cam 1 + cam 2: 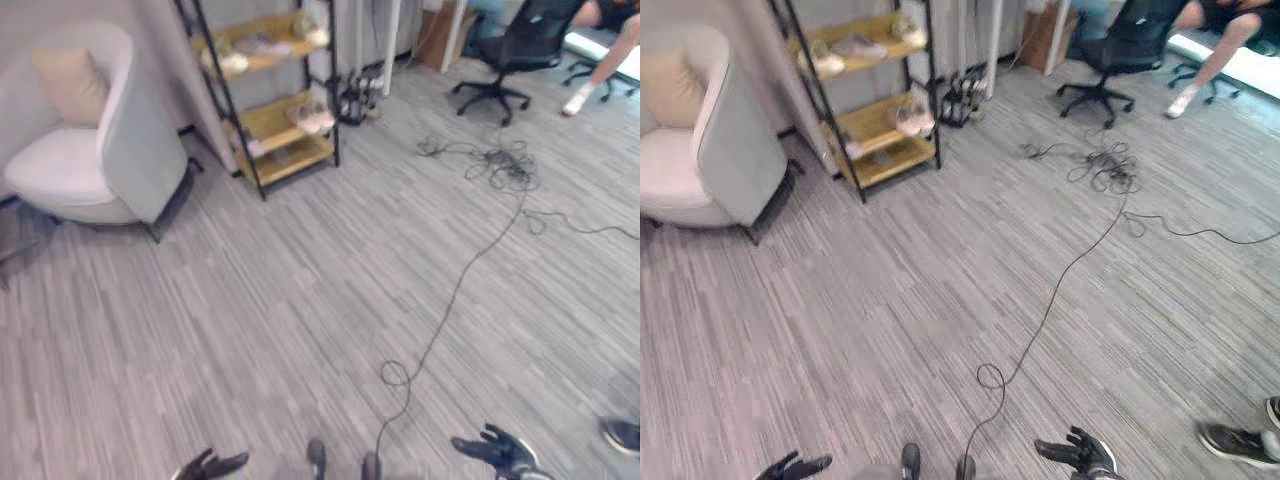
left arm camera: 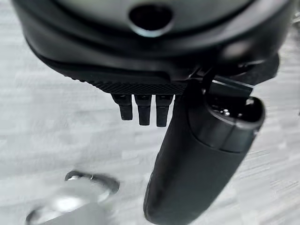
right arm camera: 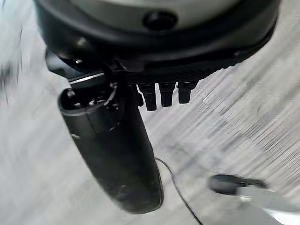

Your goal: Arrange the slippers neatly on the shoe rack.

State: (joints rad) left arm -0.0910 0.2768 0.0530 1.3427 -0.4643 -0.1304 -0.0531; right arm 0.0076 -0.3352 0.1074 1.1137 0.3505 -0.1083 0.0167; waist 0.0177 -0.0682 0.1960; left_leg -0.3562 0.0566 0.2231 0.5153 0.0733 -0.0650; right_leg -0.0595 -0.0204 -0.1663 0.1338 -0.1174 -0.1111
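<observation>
Both hands empty right now: left hand [image 1: 212, 465] and right hand [image 1: 497, 449] hang low with fingers loosely spread, far from the shoe rack [image 1: 268, 90]. Slippers [image 1: 312, 117] already sit on its shelves, so I'd say I'm at the approach step; next I walk up and square them

Both eye views high, looking down over floor [image 1: 300, 300]; shoe rack [image 1: 268, 90] upper left in each. Wrist views close above same floor.

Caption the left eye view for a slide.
Slippers sit on the rack beside an armchair; both open hands, left and right, hang empty.
</observation>
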